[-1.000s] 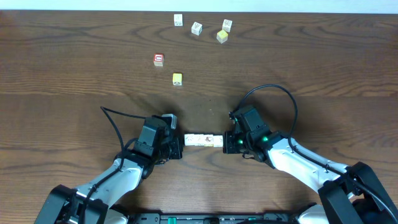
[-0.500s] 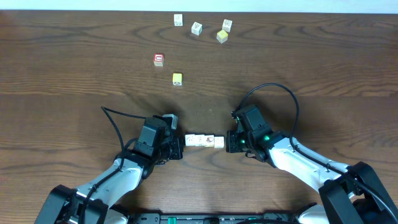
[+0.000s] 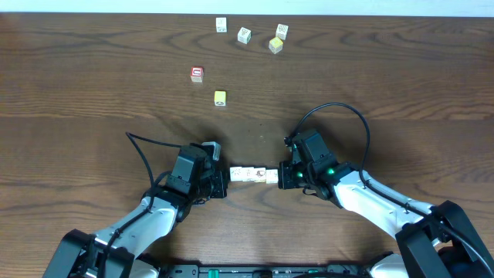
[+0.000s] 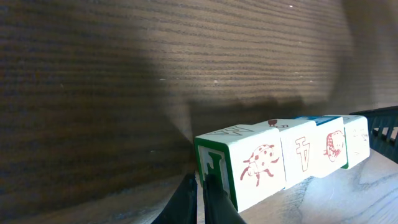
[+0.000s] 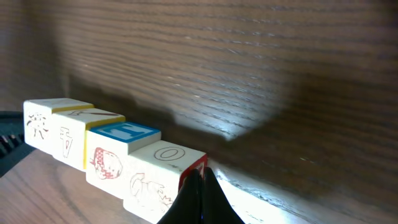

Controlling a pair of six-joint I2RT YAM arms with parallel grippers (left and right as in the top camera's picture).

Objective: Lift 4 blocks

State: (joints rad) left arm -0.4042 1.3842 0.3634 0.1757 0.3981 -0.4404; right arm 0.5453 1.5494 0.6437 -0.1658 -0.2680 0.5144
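Observation:
Four white blocks [image 3: 253, 175] form one tight row between my two grippers, near the table's front middle. My left gripper [image 3: 226, 177] is shut, and its closed tips press the row's left end. My right gripper [image 3: 280, 176] is shut too and presses the right end. In the left wrist view the closed left gripper [image 4: 205, 182] touches the green-edged ladybug block [image 4: 249, 165]. In the right wrist view the closed right gripper [image 5: 200, 174] touches the red-edged block [image 5: 165, 171] marked with an O. The row seems to rest on the wood, with its shadow behind it.
Three white cubes [image 3: 244, 35] and a yellow cube [image 3: 275, 45] lie near the table's far edge. A red cube [image 3: 197, 74] and another yellow cube [image 3: 220, 97] sit left of centre. A black cable [image 3: 340, 112] loops above the right arm.
The row of blocks has barely shifted and both grippers stay shut against its ends. The right gripper has nudged very slightly.

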